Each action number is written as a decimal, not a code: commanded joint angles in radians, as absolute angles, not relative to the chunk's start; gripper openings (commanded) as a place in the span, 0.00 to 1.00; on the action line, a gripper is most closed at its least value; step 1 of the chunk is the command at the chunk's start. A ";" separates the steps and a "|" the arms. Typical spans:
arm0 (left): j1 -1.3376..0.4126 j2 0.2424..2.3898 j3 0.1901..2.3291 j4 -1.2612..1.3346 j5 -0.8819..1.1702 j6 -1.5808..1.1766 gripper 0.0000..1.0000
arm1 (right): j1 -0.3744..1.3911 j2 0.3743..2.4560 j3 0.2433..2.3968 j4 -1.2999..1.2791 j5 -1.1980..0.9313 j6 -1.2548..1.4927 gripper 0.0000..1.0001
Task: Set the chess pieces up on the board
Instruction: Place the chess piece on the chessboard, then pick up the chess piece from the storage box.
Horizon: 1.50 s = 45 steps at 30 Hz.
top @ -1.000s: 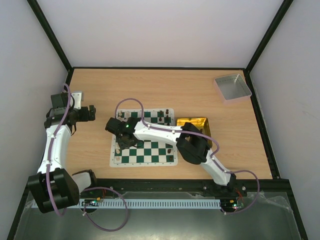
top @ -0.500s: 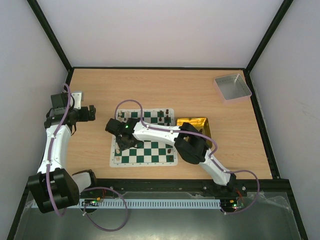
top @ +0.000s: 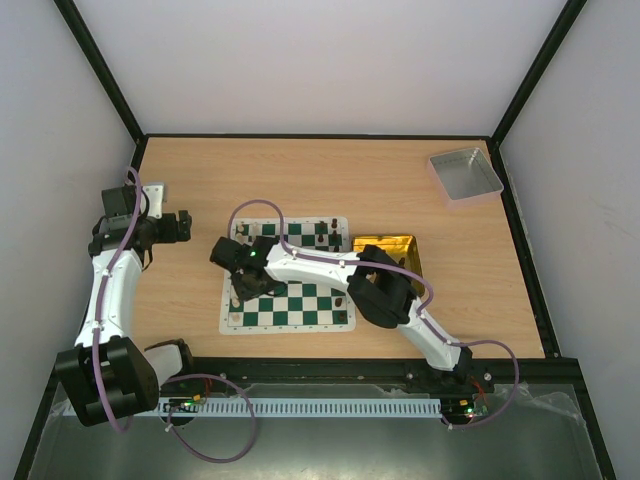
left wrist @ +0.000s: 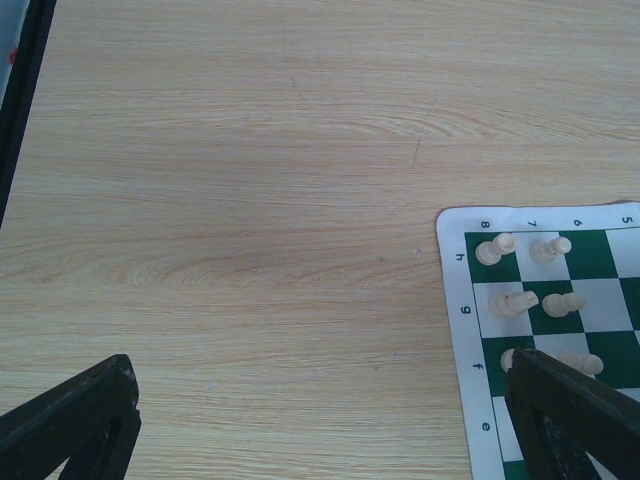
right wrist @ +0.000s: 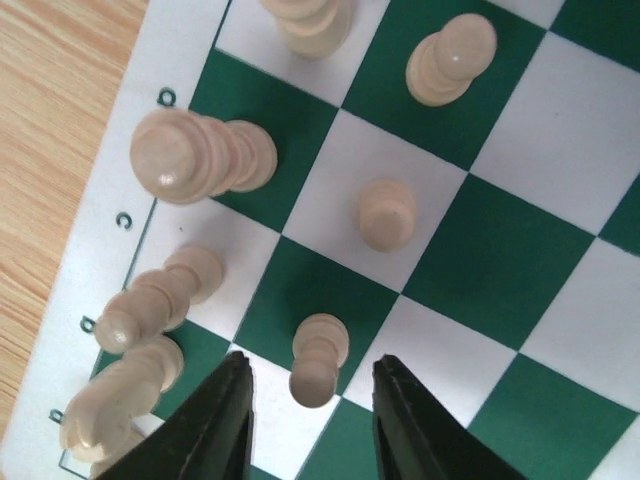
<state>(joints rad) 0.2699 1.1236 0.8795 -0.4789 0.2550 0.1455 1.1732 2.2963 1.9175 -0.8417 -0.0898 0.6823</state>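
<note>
- The board lies flat on the wooden table, near the front edge and between the two arms.
- The right gripper hangs low over the board's left side.
- Seen from its wrist, the right gripper has its jaws a little apart. A cream pawn stands upright on a green square between them, with a sliver of gap on each side, so nothing is clamped.
- More cream pieces crowd the squares around that pawn, along the board's bordered edge.
- A few dark pieces stand at the board's right edge.
- The left gripper sits off to the left of the board, over bare wood.
- From its own camera the left gripper is spread wide and holds nothing; the board's corner, with cream pieces on it, shows by its right finger.
- A gold tray lies just right of the board, and a grey tray sits in the far right corner.
</note>
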 commanded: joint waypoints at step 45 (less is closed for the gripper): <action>0.276 1.135 0.871 -0.483 0.316 0.154 0.99 | 0.671 1.521 0.954 -0.627 -0.037 0.684 0.35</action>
